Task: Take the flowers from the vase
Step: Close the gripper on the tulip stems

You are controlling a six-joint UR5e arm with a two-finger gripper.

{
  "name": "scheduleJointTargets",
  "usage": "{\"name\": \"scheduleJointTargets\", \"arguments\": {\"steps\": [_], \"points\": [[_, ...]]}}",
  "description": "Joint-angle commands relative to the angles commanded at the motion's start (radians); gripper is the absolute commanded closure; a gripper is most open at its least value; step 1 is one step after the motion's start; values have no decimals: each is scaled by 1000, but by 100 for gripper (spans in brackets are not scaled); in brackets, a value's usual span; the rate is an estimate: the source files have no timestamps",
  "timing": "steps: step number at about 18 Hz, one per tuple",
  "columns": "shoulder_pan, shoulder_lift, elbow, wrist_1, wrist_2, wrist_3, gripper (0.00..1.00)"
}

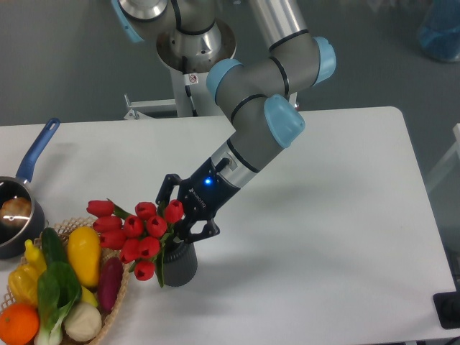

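A bunch of red tulips, the flowers [136, 230], stands in the small dark grey vase [180, 264] near the table's front edge and leans left over the basket. My gripper [184, 213] comes in from the upper right, just above the vase's mouth. Its fingers straddle the green stems and press on them from both sides. The fingertips are partly hidden behind the tulip heads. The vase stands upright on the table.
A wicker basket [118, 302] of vegetables and fruit sits at the front left, touching the flowers' left side. A blue-handled saucepan [21, 194] stands at the left edge. The robot's base column [190, 65] rises behind the table.
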Motion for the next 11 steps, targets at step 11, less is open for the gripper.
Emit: {"name": "scheduleJointTargets", "arguments": {"steps": [11], "points": [[2,5,0,0,-3,0,60]]}}
